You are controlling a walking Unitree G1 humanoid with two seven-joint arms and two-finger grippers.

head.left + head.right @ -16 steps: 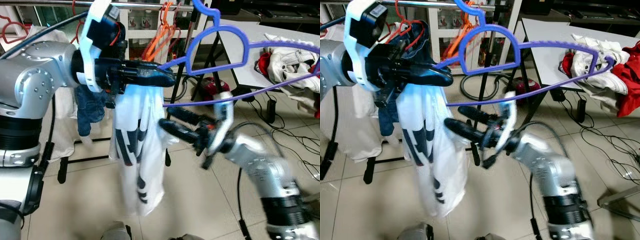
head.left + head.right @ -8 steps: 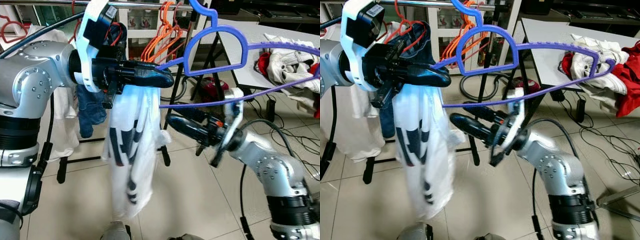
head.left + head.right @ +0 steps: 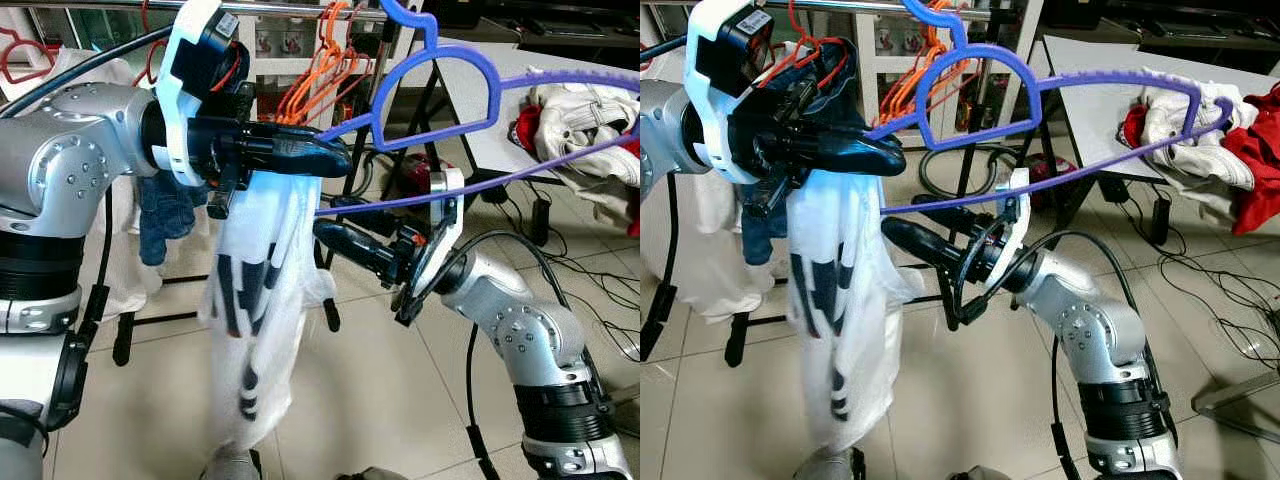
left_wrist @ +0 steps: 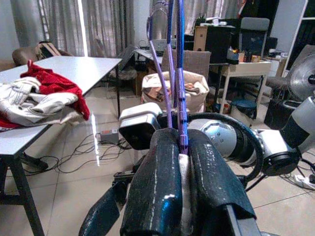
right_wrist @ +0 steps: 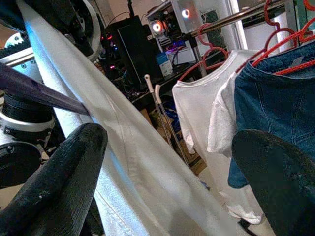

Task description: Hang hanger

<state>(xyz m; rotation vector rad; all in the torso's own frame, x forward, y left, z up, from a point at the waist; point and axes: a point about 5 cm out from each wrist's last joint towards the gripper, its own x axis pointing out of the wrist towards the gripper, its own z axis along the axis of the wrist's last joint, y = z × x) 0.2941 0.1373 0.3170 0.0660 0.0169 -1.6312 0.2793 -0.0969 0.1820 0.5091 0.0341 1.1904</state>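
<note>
A purple plastic hanger (image 3: 487, 82) sticks out to the right, with a white printed garment (image 3: 262, 290) hanging down from its near end. My left gripper (image 3: 335, 158) is raised at chest height and shut on that end of the hanger together with the cloth; in the left wrist view the purple bars (image 4: 178, 73) rise from between the fingers (image 4: 206, 172). My right gripper (image 3: 333, 218) is open just below the hanger's lower bar (image 3: 1090, 170), its tips against the garment's right side. The right wrist view has white cloth (image 5: 142, 162) between the spread fingers (image 5: 64, 172).
A clothes rail (image 3: 290, 12) runs behind, carrying orange hangers (image 3: 320, 80), jeans (image 3: 165, 205) and a white shirt (image 5: 197, 108). A grey table (image 3: 480, 120) at the right holds white and red clothes (image 3: 580, 110). Cables (image 3: 590, 270) lie on the tiled floor.
My right gripper has barely moved, staying beside the garment under the hanger. The garment has swung and now hangs lower. My left gripper has held its place.
</note>
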